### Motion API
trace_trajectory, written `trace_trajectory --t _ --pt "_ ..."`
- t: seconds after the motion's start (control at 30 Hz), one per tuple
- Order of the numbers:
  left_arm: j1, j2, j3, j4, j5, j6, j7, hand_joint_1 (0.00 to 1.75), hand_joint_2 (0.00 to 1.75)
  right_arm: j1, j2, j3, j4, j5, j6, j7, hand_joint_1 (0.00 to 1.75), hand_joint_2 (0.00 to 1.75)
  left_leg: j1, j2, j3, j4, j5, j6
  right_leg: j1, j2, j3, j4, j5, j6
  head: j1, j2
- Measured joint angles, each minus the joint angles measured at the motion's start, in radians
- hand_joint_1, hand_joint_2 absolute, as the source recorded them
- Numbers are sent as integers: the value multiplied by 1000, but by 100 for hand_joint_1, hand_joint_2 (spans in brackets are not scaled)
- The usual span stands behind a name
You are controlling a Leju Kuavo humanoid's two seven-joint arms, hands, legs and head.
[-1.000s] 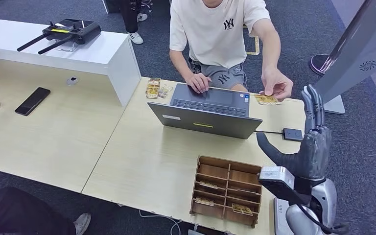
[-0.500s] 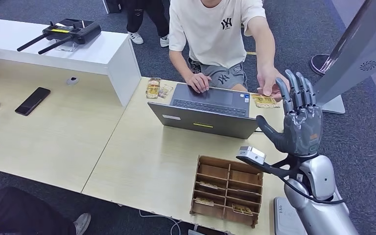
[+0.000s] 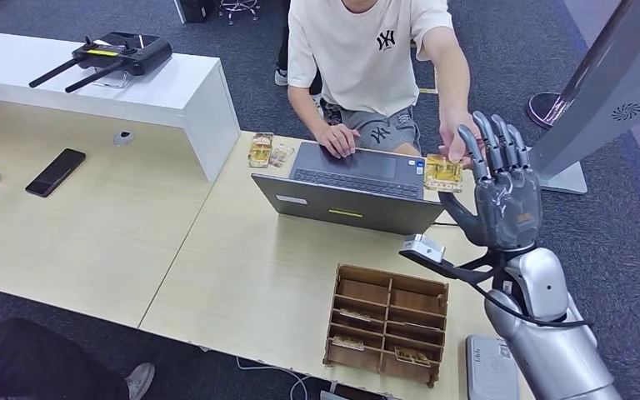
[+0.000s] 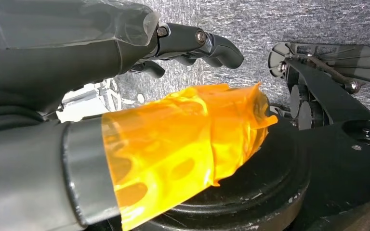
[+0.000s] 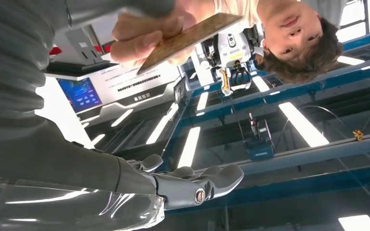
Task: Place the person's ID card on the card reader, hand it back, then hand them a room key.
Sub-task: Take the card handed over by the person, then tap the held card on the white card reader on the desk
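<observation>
The person's cream T-shirt point(image 3: 358, 50) bears a dark interlocked "NY" monogram on the chest, above the laptop point(image 3: 352, 187) as the head view shows it. The same "NY" mark stands in black on the person's grey shorts point(image 3: 381, 132), just beyond the laptop's far edge. The stickers on the laptop, the printing on the gold card point(image 3: 443, 173) held up at the laptop's right corner, and the lines on the kiosk screen point(image 5: 130, 85) are too small to read.
</observation>
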Motion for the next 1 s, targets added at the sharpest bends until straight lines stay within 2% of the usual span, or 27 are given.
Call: trace_trajectory --t 0.2,0.4,1.0 --pt "0 1 0 0 -7 -1 0 0 0 -9 -3 14 23 -6 -3 0 156 175 0 0 0 0 0 0 0 0 0 0 0 0 0 0" --pt "0 1 0 0 -15 1 0 0 0 -8 -5 26 31 -14 -3 5 171 175 0 0 0 0 0 0 0 0 0 0 0 0 0 0" --pt "1 1 0 0 -42 17 1 0 0 2 -11 46 45 -46 7 12 175 175 0 0 0 0 0 0 0 0 0 0 0 0 0 0"
